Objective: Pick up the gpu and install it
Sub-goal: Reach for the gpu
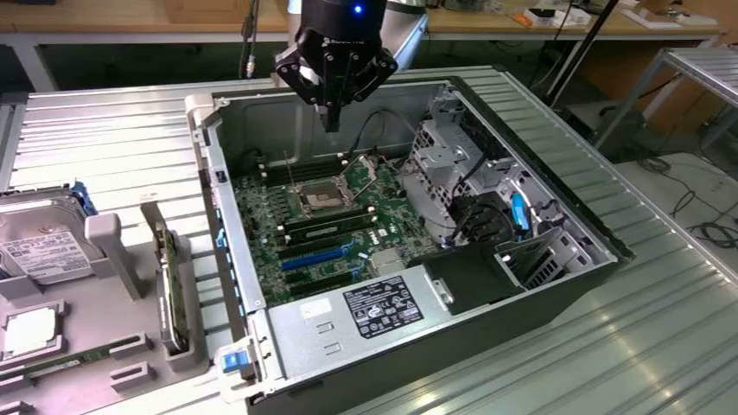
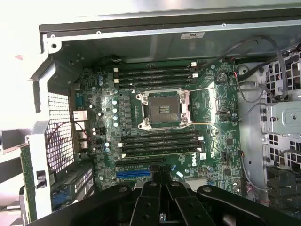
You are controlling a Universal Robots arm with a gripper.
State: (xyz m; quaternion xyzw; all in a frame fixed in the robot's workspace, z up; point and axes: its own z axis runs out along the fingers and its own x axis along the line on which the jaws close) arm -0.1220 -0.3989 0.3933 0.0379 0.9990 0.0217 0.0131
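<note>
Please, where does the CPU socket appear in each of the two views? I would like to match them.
Exterior view: the CPU socket lies mid-motherboard, between two banks of memory slots.
Wrist view: the CPU socket lies between the same two banks of memory slots.
Shared landmark: the blue slot, just beyond one bank.

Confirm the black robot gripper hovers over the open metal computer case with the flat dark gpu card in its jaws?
No: in the exterior view the jaws are shut on nothing. The gripper hovers over the case; the gpu card stands in the grey holder outside it.
</note>
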